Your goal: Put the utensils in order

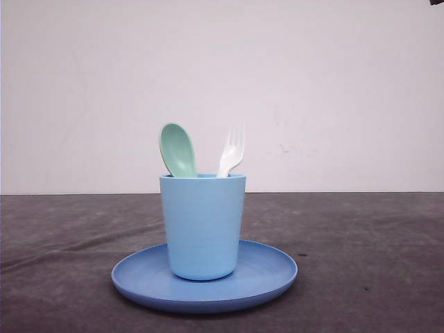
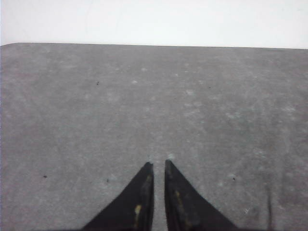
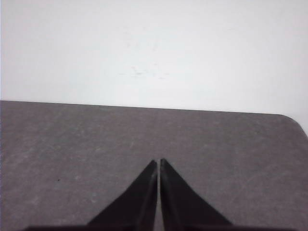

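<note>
The left arm hangs low and the right arm high over a dark grey table (image 1: 374, 243), each wrist camera looking forward past black fingertips toward a white wall (image 1: 333, 83). In the left wrist view, the left gripper (image 2: 159, 164) points across bare, speckled tabletop, its two tips drawn almost together with only a thin sliver of table between them, clamped on nothing. In the right wrist view, the right gripper (image 3: 158, 161) sits the same way, tips nearly touching, holding nothing, with the table's far edge and a rounded corner beyond it.

The front view carries what the wrist cameras miss: a light blue cup (image 1: 202, 225) standing upright at the middle of a round blue plate (image 1: 267, 274), which rests flat on the table. Inside the cup, a mint-green spoon (image 1: 178, 149) stands bowl-up, leaning toward the robot's left, and a white fork (image 1: 232, 154) stands tines-up beside it, leaning toward the right. The handles of both utensils are hidden behind the cup's wall. Spoon and fork are apart at their tops, each rising above the rim.
</note>
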### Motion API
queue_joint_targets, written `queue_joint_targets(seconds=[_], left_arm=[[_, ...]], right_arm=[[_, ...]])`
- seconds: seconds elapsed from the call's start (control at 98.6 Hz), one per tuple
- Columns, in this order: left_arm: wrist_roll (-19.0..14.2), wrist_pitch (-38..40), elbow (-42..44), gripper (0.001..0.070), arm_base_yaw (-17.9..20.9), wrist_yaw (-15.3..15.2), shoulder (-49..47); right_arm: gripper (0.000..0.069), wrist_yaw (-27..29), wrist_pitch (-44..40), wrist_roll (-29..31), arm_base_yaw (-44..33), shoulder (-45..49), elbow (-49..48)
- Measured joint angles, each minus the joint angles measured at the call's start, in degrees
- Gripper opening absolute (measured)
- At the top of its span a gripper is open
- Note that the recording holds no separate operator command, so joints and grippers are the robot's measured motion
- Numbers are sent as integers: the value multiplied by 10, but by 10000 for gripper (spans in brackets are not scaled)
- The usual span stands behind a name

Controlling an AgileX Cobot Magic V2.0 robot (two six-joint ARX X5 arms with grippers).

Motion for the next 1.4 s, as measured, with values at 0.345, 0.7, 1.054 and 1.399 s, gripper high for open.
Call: queue_joint_targets(seconds=[0.345, 0.7, 1.054, 1.399], left_arm=[[0, 0, 0, 15, 0, 0, 0], [0, 0, 0, 15, 0, 0, 0], [0, 0, 0, 15, 0, 0, 0], [0, 0, 0, 15, 0, 0, 0]], right_arm=[[9, 0, -24, -8, 0, -243, -253], [9, 28, -32, -9, -2, -515, -502], [9, 27, -3, -10, -3, -538, -522], [9, 27, 4, -10, -3, -538, -523]])
